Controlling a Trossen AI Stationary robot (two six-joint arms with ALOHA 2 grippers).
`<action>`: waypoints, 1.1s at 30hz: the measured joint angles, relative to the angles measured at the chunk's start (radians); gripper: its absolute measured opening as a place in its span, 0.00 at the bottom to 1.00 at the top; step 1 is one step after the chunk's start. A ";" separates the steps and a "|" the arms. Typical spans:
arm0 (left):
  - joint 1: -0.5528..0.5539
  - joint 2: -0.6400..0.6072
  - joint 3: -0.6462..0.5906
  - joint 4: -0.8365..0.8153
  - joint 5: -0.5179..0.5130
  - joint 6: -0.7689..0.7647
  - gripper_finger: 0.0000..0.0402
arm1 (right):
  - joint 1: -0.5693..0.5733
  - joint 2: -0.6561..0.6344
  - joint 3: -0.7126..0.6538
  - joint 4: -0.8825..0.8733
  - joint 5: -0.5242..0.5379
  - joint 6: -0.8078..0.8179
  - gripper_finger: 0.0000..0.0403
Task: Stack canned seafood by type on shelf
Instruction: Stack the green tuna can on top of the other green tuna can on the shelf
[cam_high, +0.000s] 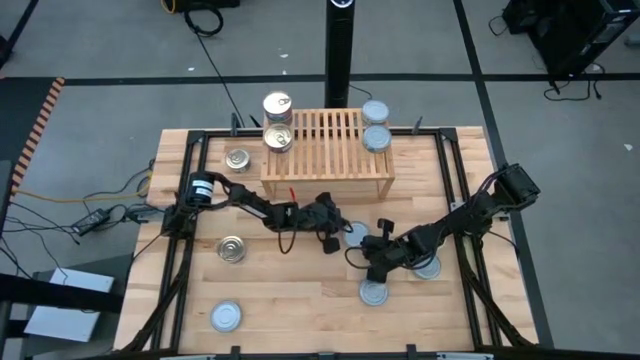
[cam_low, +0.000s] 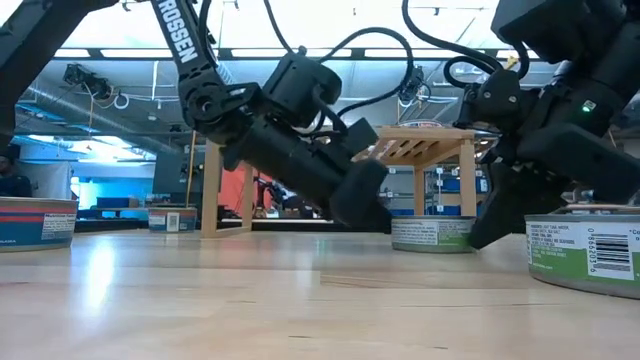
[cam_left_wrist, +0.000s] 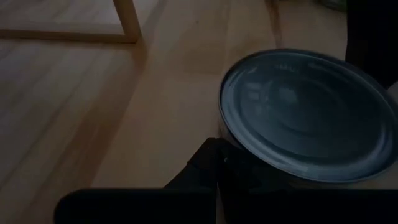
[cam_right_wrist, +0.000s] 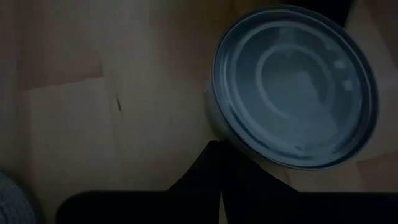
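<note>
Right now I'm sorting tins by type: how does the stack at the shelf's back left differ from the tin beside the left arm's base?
The back-left stack sits on the shelf, two gold-lidded tins high. The lone tin sits on the table, unstacked. Both show gold-cream lids.
</note>
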 joint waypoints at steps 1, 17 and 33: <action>-0.002 0.000 0.000 -0.003 0.000 0.000 0.02 | 0.000 0.000 0.001 0.003 0.000 -0.001 0.03; -0.046 0.000 -0.001 -0.027 -0.001 0.053 0.02 | 0.019 -0.002 0.067 -0.023 0.021 -0.042 0.03; -0.075 -0.001 -0.002 -0.059 -0.009 0.155 0.02 | 0.011 -0.004 0.168 -0.136 0.068 -0.103 0.03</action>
